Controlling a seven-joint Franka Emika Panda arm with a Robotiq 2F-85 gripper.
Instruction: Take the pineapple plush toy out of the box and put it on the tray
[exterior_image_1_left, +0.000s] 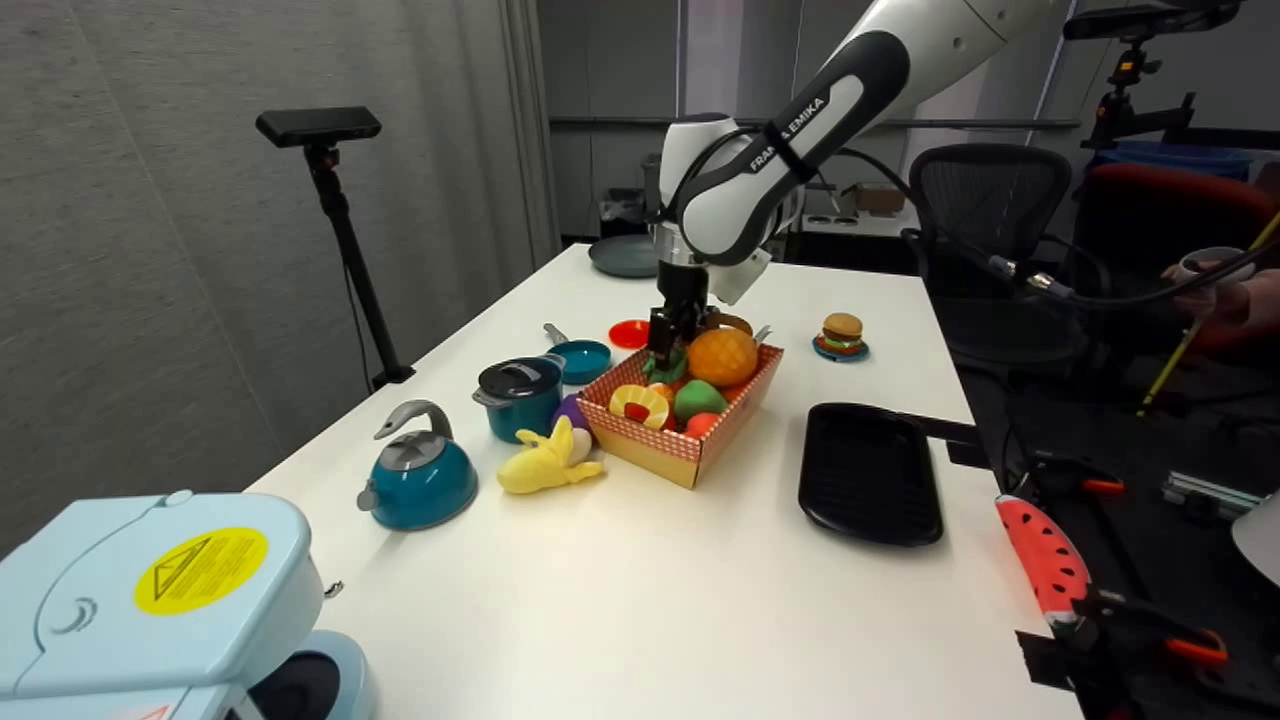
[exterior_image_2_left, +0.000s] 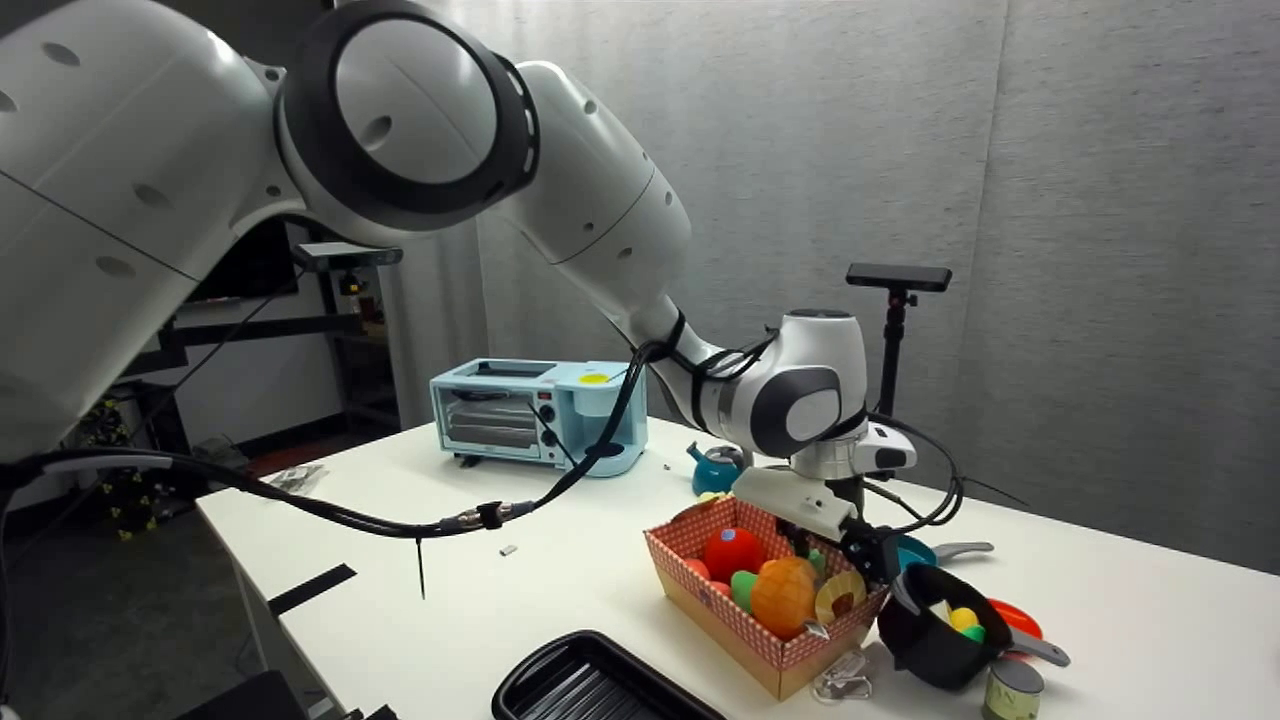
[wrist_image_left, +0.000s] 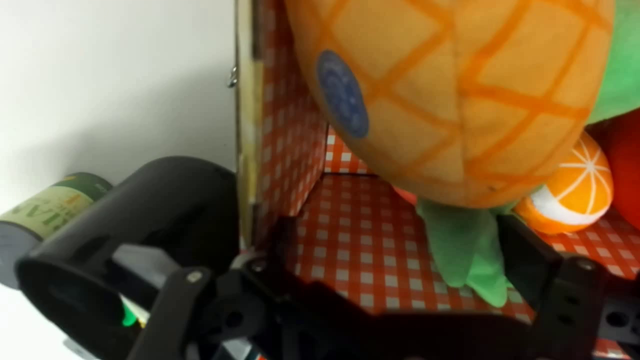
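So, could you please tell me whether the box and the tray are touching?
Apart: in an exterior view, a strip of white tabletop plainly shows between the box and the tray.

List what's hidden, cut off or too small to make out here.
Tray: cut off by the bottom edge in an exterior view.
Pineapple plush toy: body cut off by the wrist view's top edge.
Box: floor mostly hidden by walls and toy fruits in both exterior views.
Black pot: contents partly hidden by the gripper in the wrist view.
Can: lettering too small in an exterior view.
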